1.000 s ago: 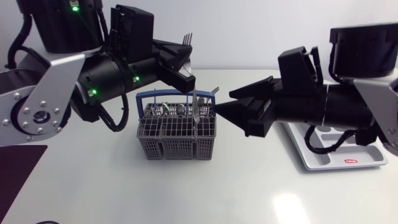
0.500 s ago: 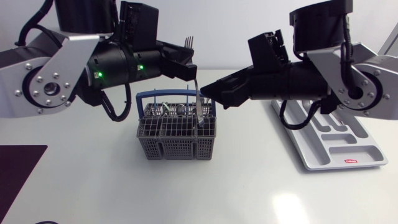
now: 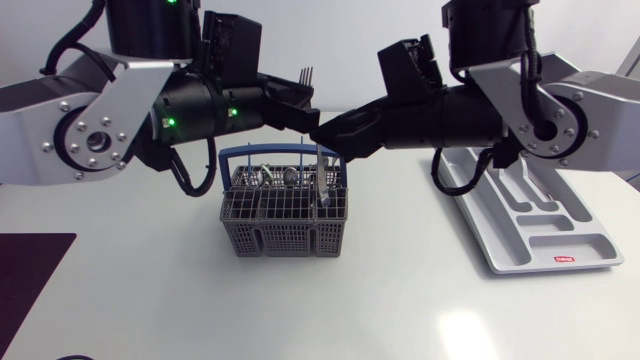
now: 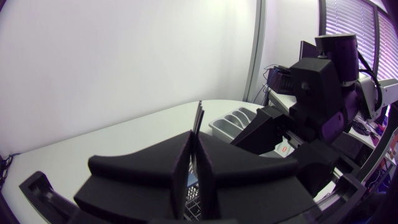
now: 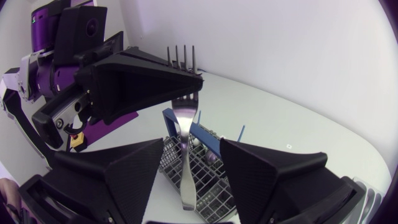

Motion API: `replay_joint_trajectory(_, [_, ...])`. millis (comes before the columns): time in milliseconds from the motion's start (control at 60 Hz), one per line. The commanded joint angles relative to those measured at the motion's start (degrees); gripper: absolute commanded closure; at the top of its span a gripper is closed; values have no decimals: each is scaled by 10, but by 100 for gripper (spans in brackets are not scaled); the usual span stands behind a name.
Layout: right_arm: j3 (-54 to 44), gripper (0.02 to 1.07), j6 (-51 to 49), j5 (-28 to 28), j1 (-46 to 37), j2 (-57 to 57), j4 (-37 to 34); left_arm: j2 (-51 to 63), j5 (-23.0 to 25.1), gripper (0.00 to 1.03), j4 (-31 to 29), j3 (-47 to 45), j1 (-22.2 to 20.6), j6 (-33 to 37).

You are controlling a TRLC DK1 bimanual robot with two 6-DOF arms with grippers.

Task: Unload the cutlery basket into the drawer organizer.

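Observation:
A silver fork point(image 3: 303, 72) stands upright, tines up, above the grey cutlery basket point(image 3: 283, 215). My left gripper point(image 3: 300, 110) is shut on the fork just below its tines. In the left wrist view the fork point(image 4: 199, 118) shows edge-on between the closed fingers of the left gripper point(image 4: 194, 142). My right gripper point(image 3: 326, 135) reaches in from the right at the handle. In the right wrist view the handle point(image 5: 185, 143) hangs between the fingers of the right gripper point(image 5: 191, 149), which is open, with a gap on both sides. More cutlery stands in the basket point(image 5: 208, 168).
The grey drawer organizer point(image 3: 545, 240) lies on the table to the right, under my right arm, its compartments showing bare. The basket has a blue handle point(image 3: 260, 152) arching over it. A dark mat point(image 3: 25, 270) lies at the table's left edge.
My right arm has moved a little further in toward the fork, and its fingers have narrowed around the handle. The left arm has stayed at about the same height with the fork.

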Motion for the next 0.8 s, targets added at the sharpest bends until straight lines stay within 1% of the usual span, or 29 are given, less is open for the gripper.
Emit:
replay_joint_trajectory(0, [16,45,-2,8,9,15,0,5,6,95,2,20,4,-9])
replay_joint_trajectory(50, [17,46,-6,14,15,20,0,4,6,95,1,20,5,-9])
replay_joint_trajectory(83, [17,48,-8,14,17,23,1,3,6,95,1,20,5,-9])
replay_joint_trajectory(183, [15,49,-10,15,17,28,5,1,6,95,0,18,5,-9])
replay_joint_trajectory(250, [12,56,-10,15,17,28,11,0,7,95,-2,18,7,-9])
replay_joint_trajectory(300, [11,59,-10,15,17,29,12,0,8,95,-4,19,8,-9])
replay_joint_trajectory(333, [10,63,-11,15,17,29,15,0,10,95,-6,20,9,-9])
replay_joint_trajectory(400, [8,67,-12,14,17,30,17,0,11,95,-6,20,9,-9])
replay_joint_trajectory(533, [6,79,-17,12,20,33,17,1,13,95,-7,21,11,-12])
replay_joint_trajectory(600, [6,80,-18,12,21,34,17,1,15,95,-8,22,12,-13])
replay_joint_trajectory(617, [6,84,-19,12,22,35,18,2,15,95,-8,22,12,-13])
replay_joint_trajectory(667, [6,88,-20,12,22,35,20,2,15,95,-8,23,12,-13])
replay_joint_trajectory(750, [6,93,-20,11,23,40,21,2,15,95,-9,25,11,-13])
replay_joint_trajectory(783, [6,93,-21,11,24,41,21,3,15,95,-10,27,11,-13])
